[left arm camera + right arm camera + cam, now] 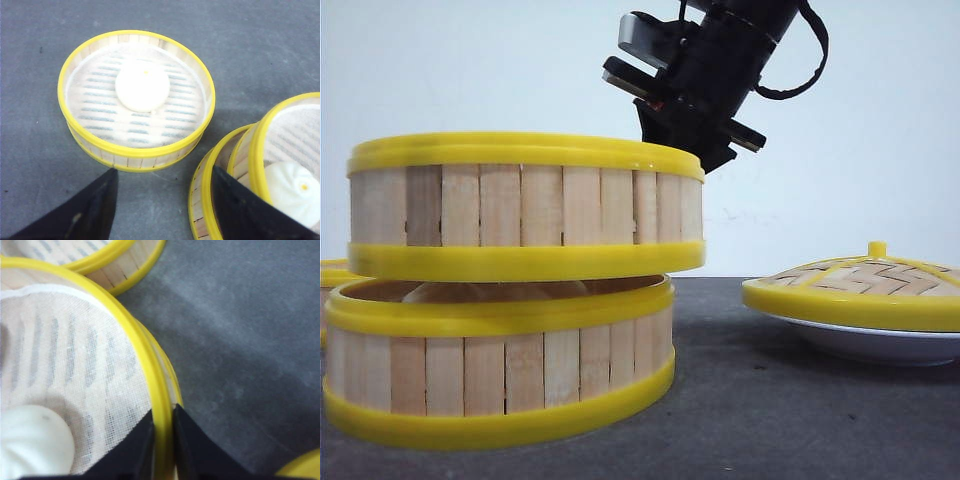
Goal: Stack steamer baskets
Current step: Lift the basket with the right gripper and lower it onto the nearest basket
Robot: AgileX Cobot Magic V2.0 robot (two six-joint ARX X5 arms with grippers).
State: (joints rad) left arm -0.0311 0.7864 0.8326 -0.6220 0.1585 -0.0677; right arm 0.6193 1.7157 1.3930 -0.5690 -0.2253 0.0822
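Front view: the upper steamer basket (525, 205) hangs level just above the lower basket (500, 365), shifted slightly right, a thin gap between them. Right gripper (162, 440) pinches its far-right rim. A third basket (136, 97) sits apart on open table (260, 45). Left gripper (162, 205) is spread, holding nothing.

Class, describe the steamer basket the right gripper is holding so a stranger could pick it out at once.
Start at the grey table. On its left, two steamer baskets are stacked; the held basket is the upper one. Unlike the lower basket, its rim is pinched by the right gripper, and it sits offset, slightly above.
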